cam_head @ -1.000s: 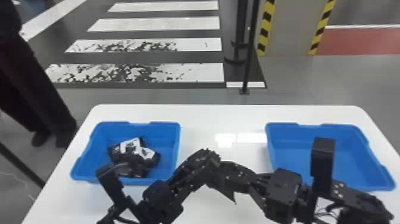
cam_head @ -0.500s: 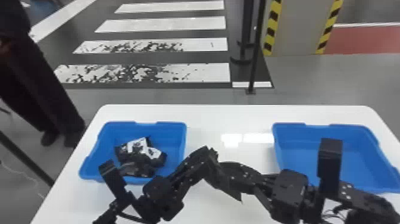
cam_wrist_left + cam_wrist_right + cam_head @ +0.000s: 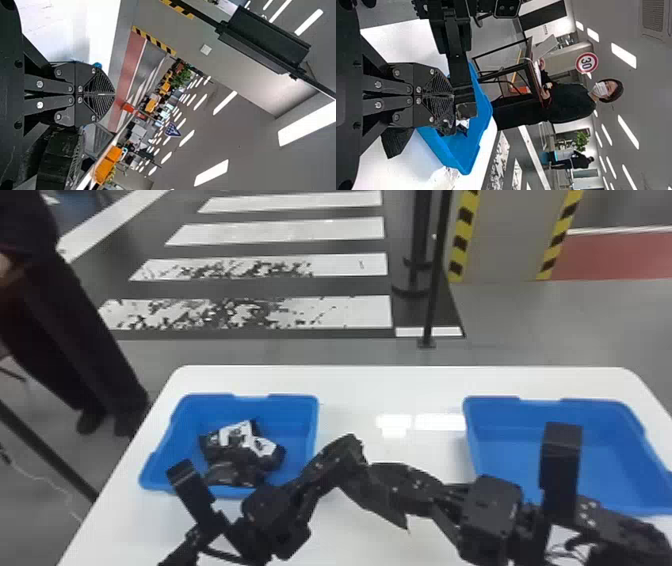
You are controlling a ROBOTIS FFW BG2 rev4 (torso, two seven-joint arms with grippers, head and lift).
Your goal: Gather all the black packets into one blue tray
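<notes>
Black-and-white packets (image 3: 240,455) lie in a loose pile in the left blue tray (image 3: 300,420). My left gripper (image 3: 350,445) and right gripper (image 3: 385,475) are crossed or close together above the table's middle. Between them hangs a dark pointed shape that I cannot identify. In the left wrist view, my left gripper (image 3: 114,94) has its ribbed fingers closed together, shut with nothing visible between them. The right wrist view finds my right gripper (image 3: 452,95) likewise shut, with packets (image 3: 462,123) in the tray (image 3: 470,150) partly covered by the arms.
Another blue tray (image 3: 600,450) stands at the right of the white table (image 3: 390,385), behind the right arm. Black poles rise beyond the table's far edge. Bare white tabletop extends between the trays.
The trays and table have shifted slightly right in the head view. The two arms keep nearly the same pose, and the packets stay in the left tray.
</notes>
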